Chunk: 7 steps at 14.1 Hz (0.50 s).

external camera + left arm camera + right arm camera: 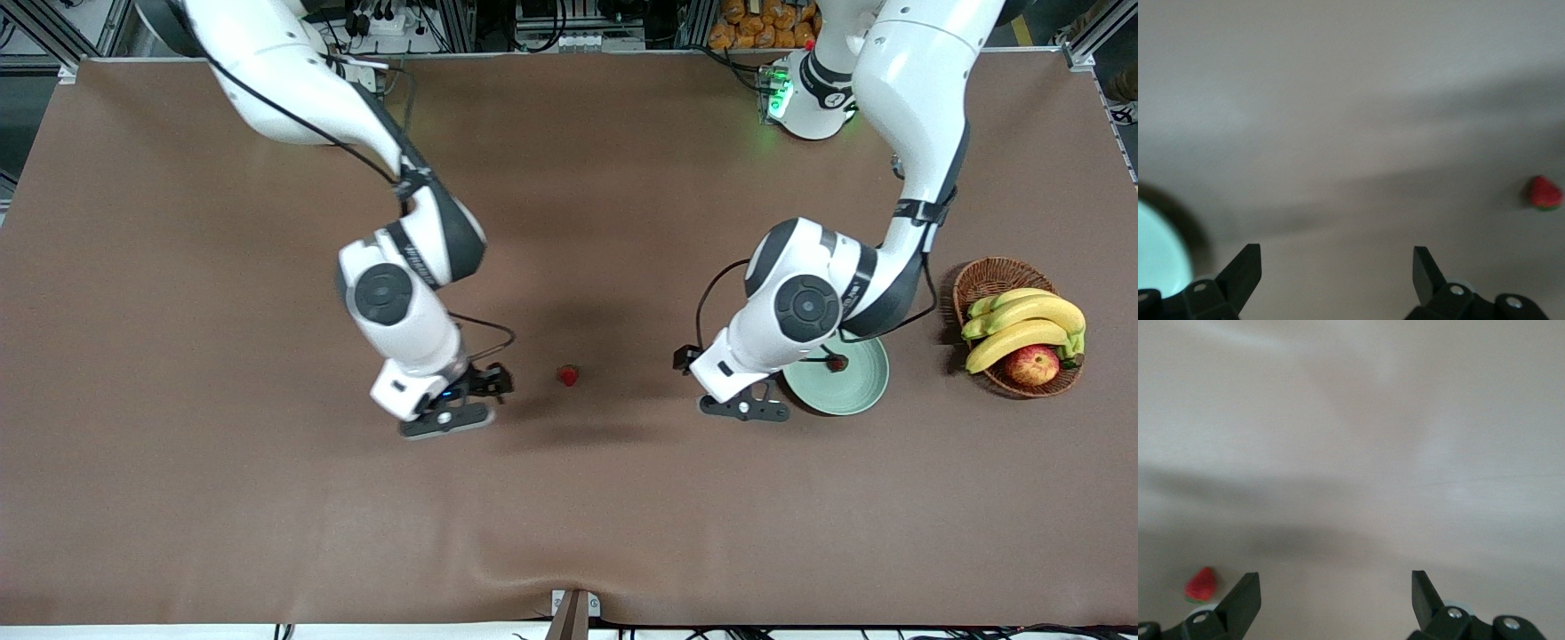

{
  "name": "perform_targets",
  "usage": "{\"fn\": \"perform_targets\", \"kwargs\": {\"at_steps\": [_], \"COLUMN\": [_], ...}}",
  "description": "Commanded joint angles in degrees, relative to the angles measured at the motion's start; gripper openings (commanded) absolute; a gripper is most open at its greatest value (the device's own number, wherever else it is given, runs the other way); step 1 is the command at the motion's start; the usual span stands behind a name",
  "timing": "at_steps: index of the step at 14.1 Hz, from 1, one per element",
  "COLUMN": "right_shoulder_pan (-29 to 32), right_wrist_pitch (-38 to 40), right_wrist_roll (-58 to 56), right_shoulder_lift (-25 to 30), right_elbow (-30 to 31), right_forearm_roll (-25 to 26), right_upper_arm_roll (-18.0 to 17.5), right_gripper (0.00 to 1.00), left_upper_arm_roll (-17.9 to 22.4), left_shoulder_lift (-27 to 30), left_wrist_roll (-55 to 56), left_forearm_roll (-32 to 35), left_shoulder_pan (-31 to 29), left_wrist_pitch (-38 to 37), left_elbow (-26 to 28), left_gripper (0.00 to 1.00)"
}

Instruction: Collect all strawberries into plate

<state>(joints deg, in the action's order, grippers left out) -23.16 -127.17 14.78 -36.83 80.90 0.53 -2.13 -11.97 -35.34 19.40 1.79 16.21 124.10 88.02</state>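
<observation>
One strawberry (567,375), small and red, lies on the brown table between the two grippers; it also shows in the left wrist view as strawberry (1545,193) and in the right wrist view as strawberry (1201,585). The pale green plate (858,391) sits toward the left arm's end, its rim (1161,257) showing in the left wrist view. A second small dark red strawberry (836,363) rests on the plate. My left gripper (745,407) hangs open and empty over the table just beside the plate. My right gripper (453,404) is open, empty, over bare table beside the loose strawberry.
A brown wicker basket (987,276) with bananas (1027,322) and a red-yellow apple (1031,364) stands beside the plate at the left arm's end of the table. The tablecloth has a wrinkle near the front edge.
</observation>
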Motion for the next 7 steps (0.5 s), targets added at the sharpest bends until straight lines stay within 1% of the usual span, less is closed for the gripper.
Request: {"fn": "perform_targets", "kwargs": {"at_steps": [1, 3, 5, 6, 7], "right_shoulder_pan": [5.65, 10.04, 13.74, 15.76, 17.35], "right_wrist_pitch": [2.89, 3.16, 3.16, 3.42, 4.55], "right_wrist_roll": [-4.84, -6.78, -8.27, -9.32, -11.25], "right_shoulder_lift": [8.5, 13.42, 18.34, 20.37, 21.78], "right_elbow": [7.41, 12.42, 17.6, 19.54, 20.17], "right_forearm_roll": [-0.35, -0.44, -0.44, -0.44, -0.44], "right_upper_arm_roll": [-1.12, -1.12, -1.04, -1.04, -0.86], "right_gripper": [1.0, 1.0, 1.0, 1.0, 1.0], "left_upper_arm_roll": [0.28, 0.28, 0.89, 1.07, 1.07], "left_shoulder_lift": [-3.15, -5.0, -6.75, -7.81, -8.86], "left_wrist_roll": [0.55, 2.3, 6.33, 8.27, 8.98], "left_forearm_roll": [-1.09, -1.09, -0.92, -0.65, -0.65], "left_shoulder_pan": [2.15, 3.64, 8.11, 9.36, 10.06], "left_wrist_pitch": [4.2, 8.42, 12.72, 14.57, 15.72], "left_elbow": [-2.77, -2.77, -3.11, -3.64, -4.43], "left_gripper": [1.0, 1.0, 1.0, 1.0, 1.0]}}
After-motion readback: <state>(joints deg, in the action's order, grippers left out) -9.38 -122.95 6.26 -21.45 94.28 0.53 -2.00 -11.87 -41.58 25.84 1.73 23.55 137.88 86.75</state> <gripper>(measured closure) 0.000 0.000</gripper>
